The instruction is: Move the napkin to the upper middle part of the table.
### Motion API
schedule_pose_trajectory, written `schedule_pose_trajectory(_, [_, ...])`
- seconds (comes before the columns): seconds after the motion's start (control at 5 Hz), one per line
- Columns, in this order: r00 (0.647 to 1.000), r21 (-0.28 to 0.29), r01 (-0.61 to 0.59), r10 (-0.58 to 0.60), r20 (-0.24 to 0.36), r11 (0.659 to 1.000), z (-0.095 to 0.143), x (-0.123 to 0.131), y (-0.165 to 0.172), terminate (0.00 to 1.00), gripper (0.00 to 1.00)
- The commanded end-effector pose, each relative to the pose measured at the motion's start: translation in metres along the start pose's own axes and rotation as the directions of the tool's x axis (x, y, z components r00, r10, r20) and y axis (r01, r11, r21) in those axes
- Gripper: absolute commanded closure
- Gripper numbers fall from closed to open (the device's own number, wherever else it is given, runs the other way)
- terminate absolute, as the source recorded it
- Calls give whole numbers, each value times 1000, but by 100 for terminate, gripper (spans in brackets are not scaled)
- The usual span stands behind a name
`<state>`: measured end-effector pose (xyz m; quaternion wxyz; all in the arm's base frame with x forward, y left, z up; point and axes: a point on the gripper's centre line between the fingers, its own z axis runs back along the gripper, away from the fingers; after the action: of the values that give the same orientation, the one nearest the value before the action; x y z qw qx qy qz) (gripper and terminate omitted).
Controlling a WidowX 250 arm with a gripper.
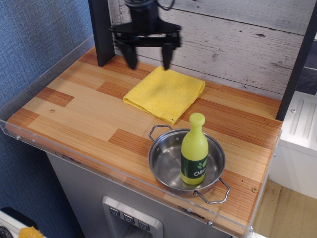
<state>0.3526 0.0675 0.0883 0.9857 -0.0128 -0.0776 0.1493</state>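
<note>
The bright yellow napkin (165, 93) lies flat and folded on the wooden table (74, 106), at the back middle near the plank wall. My gripper (148, 62) hangs above the napkin's back left corner, lifted clear of it. Its two black fingers are spread wide apart and hold nothing.
A steel pan (163, 163) with two wire handles stands at the front right, with a yellow-green bottle (193, 149) upright in it. A black post (100, 29) stands at the back left. A clear acrylic rim (44, 69) runs along the left and front edges.
</note>
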Motion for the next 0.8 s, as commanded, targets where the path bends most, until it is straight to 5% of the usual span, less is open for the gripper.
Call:
schedule_pose_trajectory(0.0, [988,44,-112,107,113,993,71,-20,55,0,0])
schedule_pose_trajectory(0.4, [967,155,-252,241,86,955,97,-37,105,0,0])
schedule_pose_trajectory(0.6, [967,155,-252,241,86,955,97,-37,105,0,0])
